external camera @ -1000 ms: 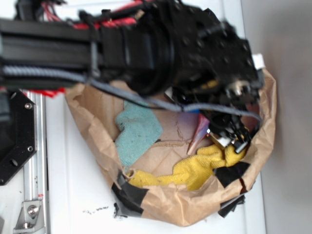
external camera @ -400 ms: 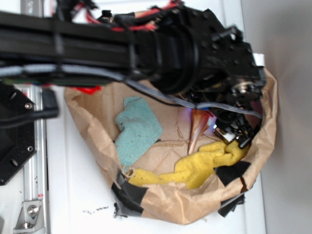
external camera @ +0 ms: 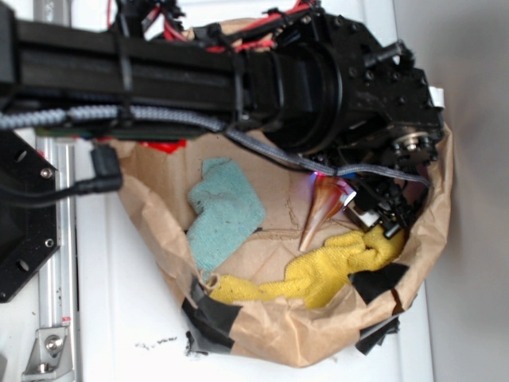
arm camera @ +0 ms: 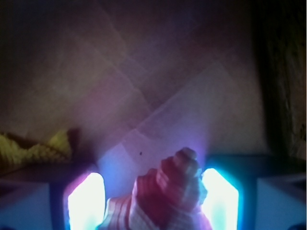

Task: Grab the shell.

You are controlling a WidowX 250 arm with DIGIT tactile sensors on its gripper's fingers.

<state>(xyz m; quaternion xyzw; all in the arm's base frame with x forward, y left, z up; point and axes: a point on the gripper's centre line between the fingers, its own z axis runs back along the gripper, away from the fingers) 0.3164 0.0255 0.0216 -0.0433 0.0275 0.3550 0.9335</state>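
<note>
Shell (arm camera: 165, 196) sits between glowing pads (arm camera: 86, 201), gripper (arm camera: 153, 203) closed on it; tip points down over the brown paper bag (external camera: 262, 338).

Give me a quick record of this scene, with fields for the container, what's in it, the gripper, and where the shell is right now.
container: brown paper bag, rim patched with black tape
contents: teal cloth, yellow cloth, shell
gripper: inside the bag, glowing pads either side of the shell
shell position: wide end between the fingers, point aimed down toward the yellow cloth
grip state: appears closed on the shell; full contact not certain
</note>
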